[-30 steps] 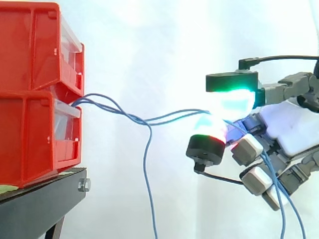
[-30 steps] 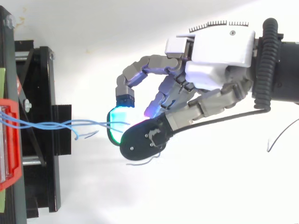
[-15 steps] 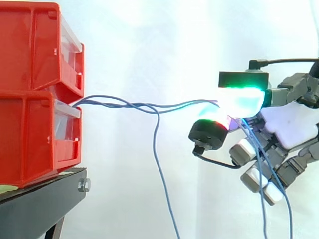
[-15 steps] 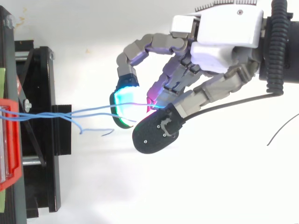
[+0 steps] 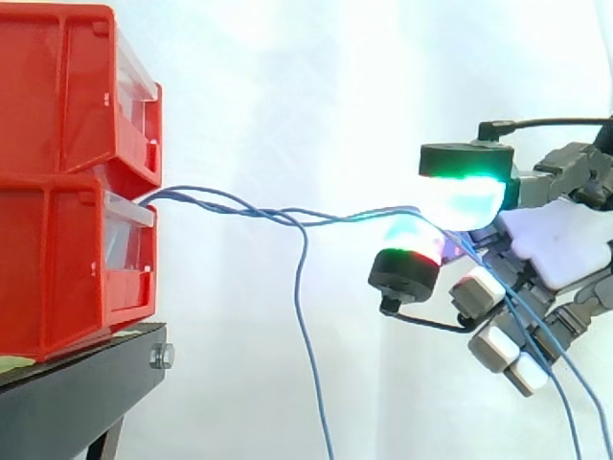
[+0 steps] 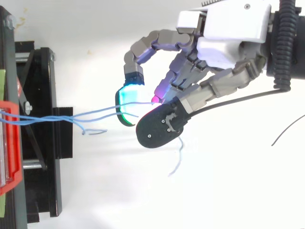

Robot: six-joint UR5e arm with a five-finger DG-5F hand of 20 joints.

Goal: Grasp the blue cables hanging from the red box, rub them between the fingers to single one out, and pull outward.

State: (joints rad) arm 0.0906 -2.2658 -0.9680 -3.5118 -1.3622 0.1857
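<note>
Thin blue cables [image 5: 259,208] run from the drawer of the lower red box [image 5: 77,259] rightward across the open air. My hand [image 5: 551,240] sits at the right, the thumb pad glowing green and cyan above and a forefinger pad [image 5: 407,259] glowing red and green below. The cables [image 6: 90,113] are pinched between these two pads. Behind the pinch the strands drop down past the other curled fingers. One strand [image 5: 305,355] hangs free from the bundle midway and falls straight down.
Two red boxes are stacked on a black stand [image 5: 86,383] at the left, the upper box [image 5: 72,91] above the lower. From above, the stand [image 6: 40,129] lies at the left edge. A white curtain backs everything.
The hand has drawn rightward, away from the boxes, stretching the cables straighter. The free hanging strand shifted right, and a loose end now dangles below the thumb in the top view.
</note>
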